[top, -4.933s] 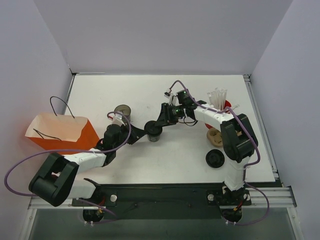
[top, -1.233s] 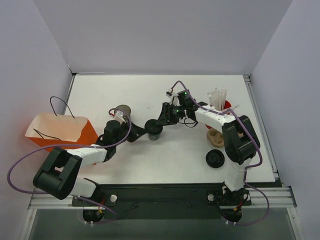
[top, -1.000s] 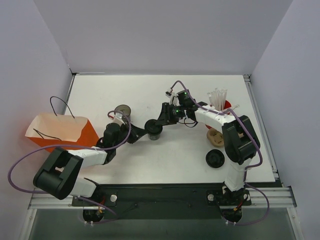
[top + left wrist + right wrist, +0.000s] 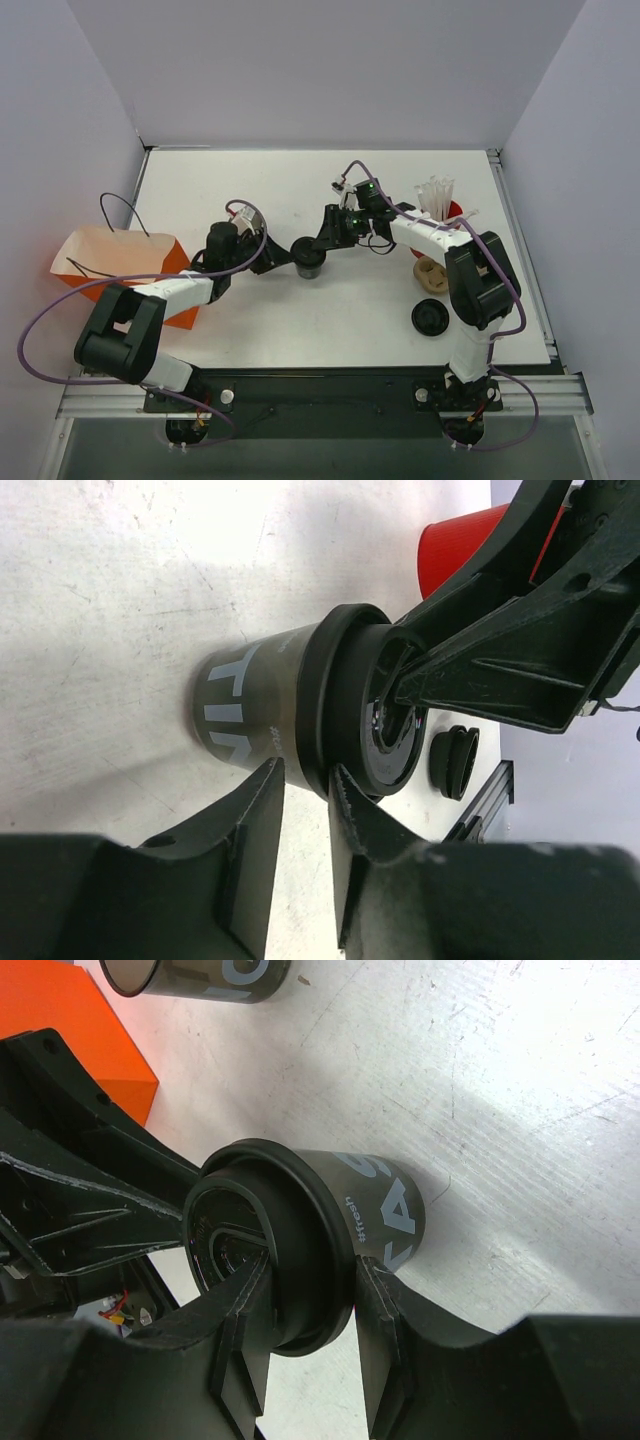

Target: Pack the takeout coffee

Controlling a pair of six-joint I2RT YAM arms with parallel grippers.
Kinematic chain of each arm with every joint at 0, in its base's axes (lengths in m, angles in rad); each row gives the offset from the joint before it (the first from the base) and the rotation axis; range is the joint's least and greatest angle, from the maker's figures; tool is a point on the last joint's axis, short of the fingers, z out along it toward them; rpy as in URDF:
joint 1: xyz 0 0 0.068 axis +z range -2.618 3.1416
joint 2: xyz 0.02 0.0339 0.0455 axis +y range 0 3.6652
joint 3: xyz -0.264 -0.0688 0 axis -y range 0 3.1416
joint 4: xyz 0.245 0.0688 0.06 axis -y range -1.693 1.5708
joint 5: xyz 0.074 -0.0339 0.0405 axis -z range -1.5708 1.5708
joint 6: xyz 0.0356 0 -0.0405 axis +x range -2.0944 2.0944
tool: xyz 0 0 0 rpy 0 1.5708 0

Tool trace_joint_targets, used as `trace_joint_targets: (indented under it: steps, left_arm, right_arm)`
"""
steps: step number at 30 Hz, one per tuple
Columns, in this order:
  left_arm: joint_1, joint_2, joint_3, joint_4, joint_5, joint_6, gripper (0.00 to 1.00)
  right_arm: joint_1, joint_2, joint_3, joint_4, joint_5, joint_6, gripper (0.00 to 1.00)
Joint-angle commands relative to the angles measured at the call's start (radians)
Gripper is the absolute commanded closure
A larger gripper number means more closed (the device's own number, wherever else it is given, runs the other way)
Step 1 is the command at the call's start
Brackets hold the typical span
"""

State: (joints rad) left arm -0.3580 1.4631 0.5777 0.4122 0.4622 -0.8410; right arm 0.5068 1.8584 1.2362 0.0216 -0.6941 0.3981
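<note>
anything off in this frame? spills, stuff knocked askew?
No spill or damage shows. One oddity: both grippers crowd the takeout coffee mid-table. The right gripper straddles its lid, fingers against both sides, while the left gripper has the same lid rim between its fingers from the opposite side.

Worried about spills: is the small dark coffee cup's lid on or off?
On. The black round lid sits over the rim of the small dark cup in both wrist views.
</note>
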Motion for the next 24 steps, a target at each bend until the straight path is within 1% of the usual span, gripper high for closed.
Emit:
trace_joint_targets:
  steps: [1,2,3,4,6,7,9,11,12,14,15,16,18,20,21,24]
  left_arm:
    - [0.005,0.040,0.034,-0.064,-0.123,0.057,0.69]
    - [0.005,0.048,0.024,-0.070,-0.137,0.048,0.71]
    - [0.004,0.052,0.011,-0.087,-0.160,0.024,0.78]
    - [0.001,0.065,-0.013,-0.108,-0.196,0.014,0.79]
    - [-0.019,0.075,-0.032,-0.140,-0.233,0.006,0.81]
    - [-0.039,0.085,-0.035,-0.192,-0.299,0.005,0.81]
    - [-0.105,0.092,-0.049,-0.211,-0.353,-0.010,0.82]
    - [-0.137,0.086,-0.052,-0.239,-0.399,-0.018,0.82]
    - [-0.137,0.076,-0.052,-0.239,-0.387,-0.021,0.82]
    - [-0.116,0.031,-0.047,-0.213,-0.341,-0.021,0.78]
    - [-0.083,-0.002,-0.041,-0.182,-0.265,-0.020,0.76]
    - [-0.062,-0.018,-0.032,-0.167,-0.223,-0.018,0.70]
    - [-0.023,-0.041,0.026,-0.171,-0.130,0.006,0.65]
    - [-0.012,-0.038,0.083,-0.197,-0.083,0.054,0.62]
    - [-0.006,-0.026,0.129,-0.214,-0.053,0.068,0.61]
    - [0.001,0.006,0.172,-0.214,-0.013,0.102,0.60]
  right_arm:
    - [0.026,0.053,-0.056,-0.195,0.076,-0.107,0.75]
    - [0.026,0.056,-0.058,-0.193,0.077,-0.110,0.75]
    - [0.026,0.056,-0.063,-0.190,0.084,-0.110,0.75]
    - [0.022,0.058,-0.070,-0.183,0.082,-0.107,0.75]
    - [0.021,0.059,-0.070,-0.180,0.082,-0.114,0.75]
    - [0.016,0.064,-0.070,-0.178,0.082,-0.116,0.75]
    - [0.013,0.070,-0.058,-0.180,0.082,-0.122,0.75]
    - [0.012,0.082,-0.040,-0.189,0.081,-0.127,0.75]
    - [0.012,0.085,-0.037,-0.198,0.077,-0.133,0.75]
    - [0.013,0.084,-0.027,-0.207,0.065,-0.142,0.75]
    - [0.013,0.084,-0.027,-0.219,0.067,-0.159,0.75]
    - [0.013,0.084,-0.026,-0.229,0.068,-0.169,0.75]
    - [0.012,0.087,-0.009,-0.262,0.068,-0.188,0.75]
    - [0.012,0.088,0.005,-0.281,0.067,-0.211,0.75]
    - [0.010,0.093,0.018,-0.298,0.062,-0.217,0.75]
    - [0.012,0.108,0.052,-0.330,0.050,-0.235,0.75]
